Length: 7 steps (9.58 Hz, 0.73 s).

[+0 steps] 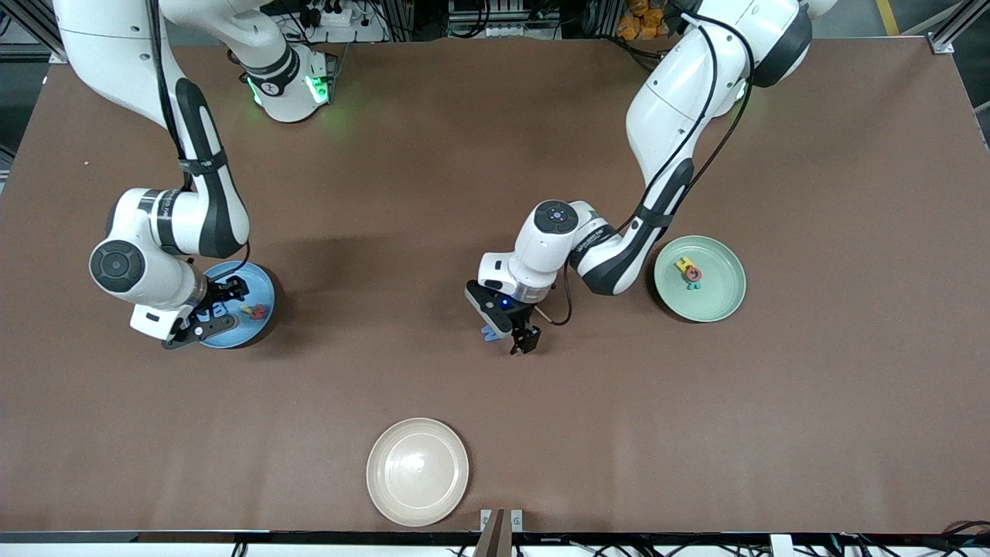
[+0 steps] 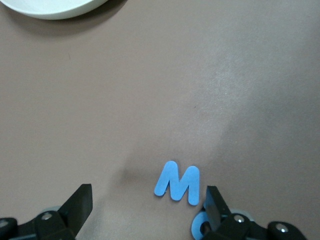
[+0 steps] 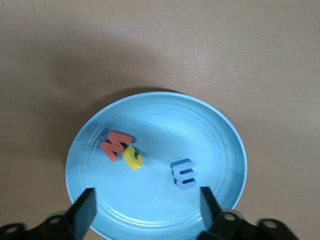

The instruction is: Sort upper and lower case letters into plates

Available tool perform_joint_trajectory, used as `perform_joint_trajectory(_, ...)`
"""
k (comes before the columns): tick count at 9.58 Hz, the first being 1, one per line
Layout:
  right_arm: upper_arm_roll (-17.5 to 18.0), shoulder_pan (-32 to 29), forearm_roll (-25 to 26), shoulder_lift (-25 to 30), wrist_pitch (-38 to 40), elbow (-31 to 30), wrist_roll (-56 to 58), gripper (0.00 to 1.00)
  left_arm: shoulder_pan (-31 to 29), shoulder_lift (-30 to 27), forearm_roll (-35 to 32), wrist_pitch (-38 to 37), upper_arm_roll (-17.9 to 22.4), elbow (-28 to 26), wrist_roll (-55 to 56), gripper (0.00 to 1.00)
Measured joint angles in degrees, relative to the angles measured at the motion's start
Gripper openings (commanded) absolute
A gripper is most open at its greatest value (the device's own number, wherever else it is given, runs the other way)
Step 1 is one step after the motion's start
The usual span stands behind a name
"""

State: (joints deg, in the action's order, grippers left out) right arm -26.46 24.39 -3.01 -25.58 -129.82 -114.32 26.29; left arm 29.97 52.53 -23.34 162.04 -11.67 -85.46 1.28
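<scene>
My right tool [image 1: 207, 309] hangs over the blue plate [image 1: 263, 288], fingers spread, gripping nothing; red, yellow and blue letters sit in it. My left tool [image 1: 517, 333] is low over mid-desk, fingers wide around a blue M [image 2: 178, 182]. The mint plate [image 1: 723, 302] holds letters too.

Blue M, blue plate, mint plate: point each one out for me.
Blue M [image 2: 178, 183]: left wrist view, middle of the letter.
Blue plate [image 3: 210, 131]: right wrist view, bare inner floor near the rim.
Mint plate [image 1: 723, 290]: front view, bare floor beside its letters.
</scene>
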Motion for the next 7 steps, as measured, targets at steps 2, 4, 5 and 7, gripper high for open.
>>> perform_joint_trajectory(2, 0.06, 0.13, 0.01, -0.01, -0.13, -0.07, 0.0, 1.0, 1.07, 0.4, 0.42, -0.05, -0.12, 0.0, 0.17, 1.0)
perform_joint_trajectory(4, 0.07, 0.15, 0.02, -0.01, -0.28, -0.18, 0.0, 1.0, 1.87, 0.94, 0.62, -0.04, -0.11, 0.41, 0.42, 1.0)
perform_joint_trajectory(5, 0.08, 0.17, 0.02, -0.03, -0.3, -0.22, 0.0, 1.0, 1.9, 1.41, 0.65, -0.04, -0.11, 1.47, 0.42, 1.0)
perform_joint_trajectory(7, 0.09, 0.25, 0.02, -0.15, -0.37, -0.32, 0.0, 1.0, 1.91, 2.92, 0.66, -0.05, -0.09, 3.63, 0.44, 1.0)
